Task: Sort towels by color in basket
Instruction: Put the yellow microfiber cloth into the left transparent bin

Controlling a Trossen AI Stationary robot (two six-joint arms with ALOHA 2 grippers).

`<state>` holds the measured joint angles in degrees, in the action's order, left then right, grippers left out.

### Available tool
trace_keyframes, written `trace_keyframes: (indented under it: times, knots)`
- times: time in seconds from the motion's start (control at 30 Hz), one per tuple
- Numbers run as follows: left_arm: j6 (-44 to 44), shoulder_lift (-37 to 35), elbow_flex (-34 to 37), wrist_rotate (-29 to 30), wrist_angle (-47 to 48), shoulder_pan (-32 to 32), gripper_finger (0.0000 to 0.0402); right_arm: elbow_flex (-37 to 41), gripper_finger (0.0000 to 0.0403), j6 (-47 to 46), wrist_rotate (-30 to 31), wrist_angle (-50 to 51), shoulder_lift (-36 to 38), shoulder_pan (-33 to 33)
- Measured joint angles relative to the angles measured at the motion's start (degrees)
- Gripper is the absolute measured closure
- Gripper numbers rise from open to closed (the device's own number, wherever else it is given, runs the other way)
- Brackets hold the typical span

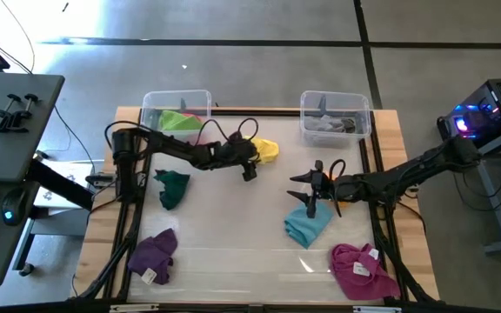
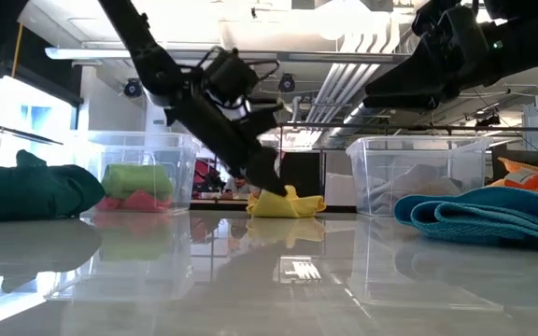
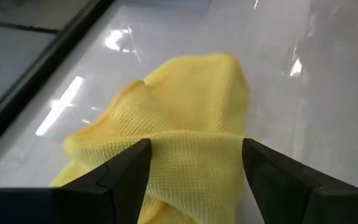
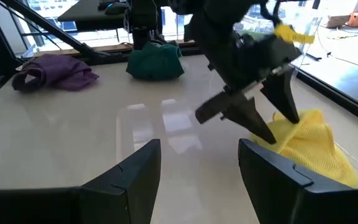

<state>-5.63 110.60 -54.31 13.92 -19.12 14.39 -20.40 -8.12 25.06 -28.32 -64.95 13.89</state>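
Note:
The yellow towel lies crumpled on the table in front and to the right of the left bin, which holds green and pink cloth. My left gripper is open and down at this towel, one finger on each side of a raised fold. My right gripper is open and holds nothing. It hovers above the light blue towel. The dark teal towel, the purple towel and the magenta towel lie loose on the table. A grey towel is in the right bin. My left gripper comes at the yellow towel slanting down from the table's left. Its open fingers straddle a raised fold near the towel's near side. The fingertips seem to rest against the cloth. The towel lies slack on the table.
Two clear bins stand at the far edge, the right one behind my right arm. A bit of orange cloth shows behind the light blue towel. The glossy middle of the table has free room. Black frame rails run along the table's sides.

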Motion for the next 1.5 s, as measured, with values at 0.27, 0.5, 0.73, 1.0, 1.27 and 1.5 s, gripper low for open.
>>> trace_keyframes:
  times: [0.27, 0.5, 0.73, 1.0, 1.27, 1.5]
  knots:
    - [2.8, 4.2, -0.4, -3.9, -0.7, 1.6, 0.0176, 0.0, 0.0194, 0.0, 0.1, 0.0, 0.0, 0.0]
    - [3.5, 4.9, -0.5, -7.6, -0.1, 2.3, 0.0225, 0.0, 0.0194, 0.0, 0.2, -0.1, 0.0, 0.0]
    - [3.5, 4.9, -0.4, -9.2, 1.9, 2.6, 0.0317, 0.0, 0.0194, -0.9, 0.2, -0.1, 0.0, 0.0]
    - [3.9, 3.9, -0.3, -7.8, 2.5, 1.6, 0.0392, 0.0, 0.0194, -0.9, 0.1, -0.1, 0.0, 0.0]
    - [1.8, -5.3, 0.1, -0.8, 8.7, -3.4, 0.0398, 0.0, 0.0194, -0.9, 0.1, 0.0, 0.0, 0.0]
    - [-3.4, -19.3, 0.0, 14.3, 15.3, -9.8, 0.0399, 0.0, 0.0194, -0.9, 0.1, 0.2, 0.0, 0.0]
